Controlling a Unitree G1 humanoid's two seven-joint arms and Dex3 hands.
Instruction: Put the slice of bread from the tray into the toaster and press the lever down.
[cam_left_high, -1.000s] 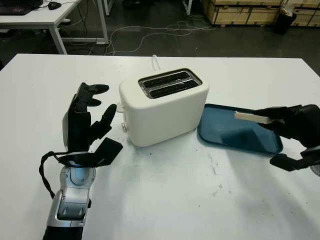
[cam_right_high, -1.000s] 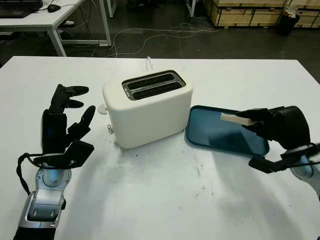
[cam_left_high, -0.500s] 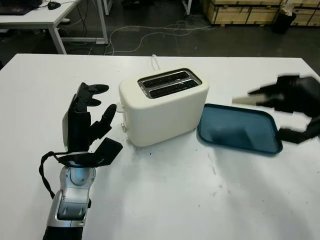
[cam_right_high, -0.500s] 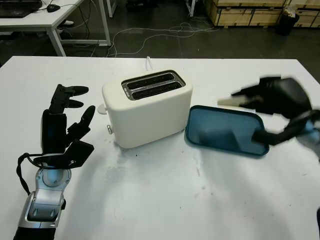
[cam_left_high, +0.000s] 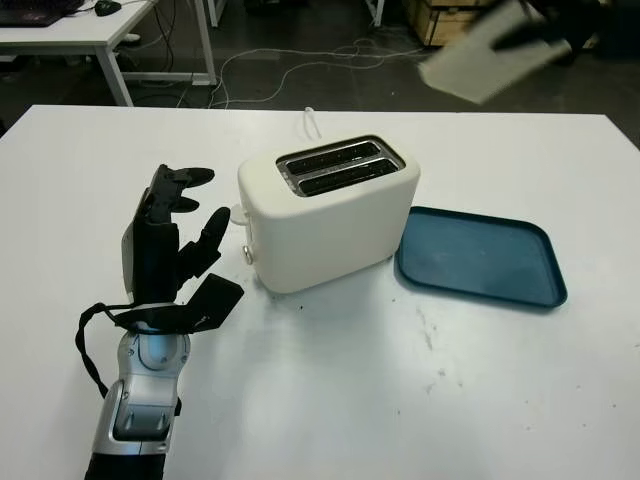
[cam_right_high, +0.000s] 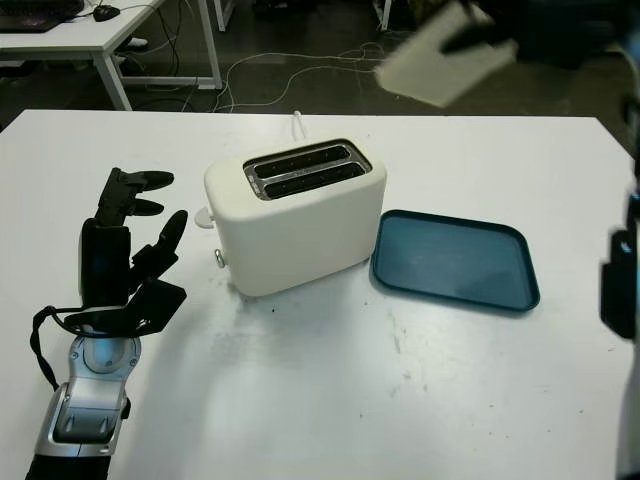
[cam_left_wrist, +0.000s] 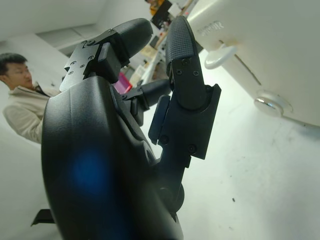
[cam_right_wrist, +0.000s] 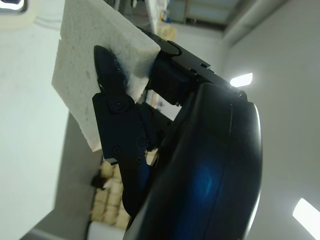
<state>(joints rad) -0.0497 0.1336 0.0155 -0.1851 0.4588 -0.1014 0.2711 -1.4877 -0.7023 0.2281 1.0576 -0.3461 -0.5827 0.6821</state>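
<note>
My right hand (cam_left_high: 535, 30) is raised high at the upper right, above and behind the toaster, shut on the pale slice of bread (cam_left_high: 480, 62), also seen close up as the bread (cam_right_wrist: 85, 70) pinched between black fingers (cam_right_wrist: 112, 85). The cream two-slot toaster (cam_left_high: 330, 210) stands mid-table, both slots bare, its lever (cam_left_high: 239, 213) up on the left end. The blue tray (cam_left_high: 482, 257) lies to its right with nothing on it. My left hand (cam_left_high: 175, 230) stands open left of the toaster, near the lever (cam_left_wrist: 220, 54).
The white table's far edge (cam_left_high: 320, 110) runs behind the toaster, whose white cord (cam_left_high: 312, 122) trails over it. Beyond are floor cables, another table (cam_left_high: 90, 35) and wooden crates. A person (cam_left_wrist: 22, 95) shows in the left wrist view.
My right hand has lifted the bread from above the tray, up and toward the left, to high above the table. The left hand has barely moved.
</note>
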